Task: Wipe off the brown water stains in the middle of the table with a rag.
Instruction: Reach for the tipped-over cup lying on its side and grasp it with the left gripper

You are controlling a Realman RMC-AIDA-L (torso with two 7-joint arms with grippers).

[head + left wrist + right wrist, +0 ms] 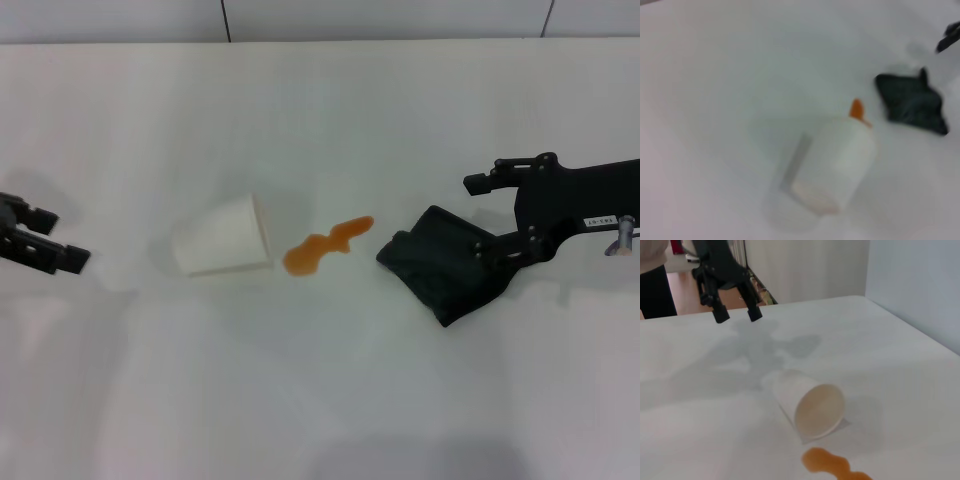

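Note:
The brown water stains (325, 245) lie as a wavy orange-brown puddle in the middle of the white table (320, 400). They also show in the right wrist view (835, 465) and, partly behind the cup, in the left wrist view (857, 110). The dark rag (440, 265) lies crumpled on the table just right of the stain, also in the left wrist view (912, 102). My right gripper (485, 215) is open, its lower finger resting over the rag's right part and its upper finger clear above it. My left gripper (55, 238) is open and empty at the far left edge.
A white paper cup (222, 237) lies on its side just left of the stain, its mouth toward the puddle; it also shows in the right wrist view (810, 402). The table's far edge meets a tiled wall (400, 15).

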